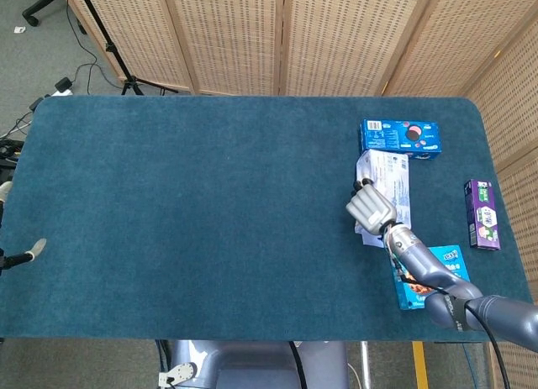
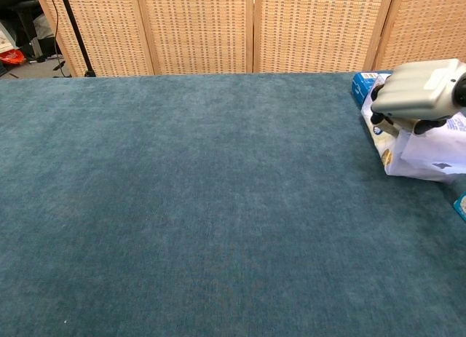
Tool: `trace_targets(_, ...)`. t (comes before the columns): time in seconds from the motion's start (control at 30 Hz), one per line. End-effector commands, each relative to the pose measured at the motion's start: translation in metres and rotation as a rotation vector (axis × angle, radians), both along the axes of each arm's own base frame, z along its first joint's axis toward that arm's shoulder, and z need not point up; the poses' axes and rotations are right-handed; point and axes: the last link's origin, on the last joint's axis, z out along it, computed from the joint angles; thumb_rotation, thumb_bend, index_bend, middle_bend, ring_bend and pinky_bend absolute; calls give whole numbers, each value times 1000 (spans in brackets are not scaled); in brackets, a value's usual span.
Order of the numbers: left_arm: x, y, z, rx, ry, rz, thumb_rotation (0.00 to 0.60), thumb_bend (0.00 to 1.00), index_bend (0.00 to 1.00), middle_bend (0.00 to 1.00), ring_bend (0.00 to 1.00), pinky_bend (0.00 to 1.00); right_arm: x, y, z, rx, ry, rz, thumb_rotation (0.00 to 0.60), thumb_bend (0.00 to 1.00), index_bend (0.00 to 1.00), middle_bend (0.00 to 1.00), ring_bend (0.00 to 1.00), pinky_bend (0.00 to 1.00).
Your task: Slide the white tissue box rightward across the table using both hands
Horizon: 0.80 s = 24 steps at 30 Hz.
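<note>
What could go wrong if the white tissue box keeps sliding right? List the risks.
1. The white tissue box already sits right beside the dark blue cookie box; further pushing may shove or jam against it.
2. Only the right hand rests on the box; the left hand is far from it, so the box may twist instead of sliding straight.
3. The purple box lies near the table's right edge, so it could be knocked off.
</note>
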Motion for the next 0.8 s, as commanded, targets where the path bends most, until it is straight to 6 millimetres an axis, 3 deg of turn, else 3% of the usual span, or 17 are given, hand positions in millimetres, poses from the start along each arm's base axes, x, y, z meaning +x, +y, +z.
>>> trace_targets(0.03, 0, 0, -1, -1, 2, -2, 600, 217, 0, 0, 0, 0, -11, -3, 8, -20, 27, -22, 600, 1000, 531, 381, 219, 285)
trace_targets(0.8, 5, -2, -4, -10, 8, -14, 600, 217, 0, 0, 0, 0, -58, 3, 39, -67, 98, -137, 600, 1000, 531, 367, 219, 285)
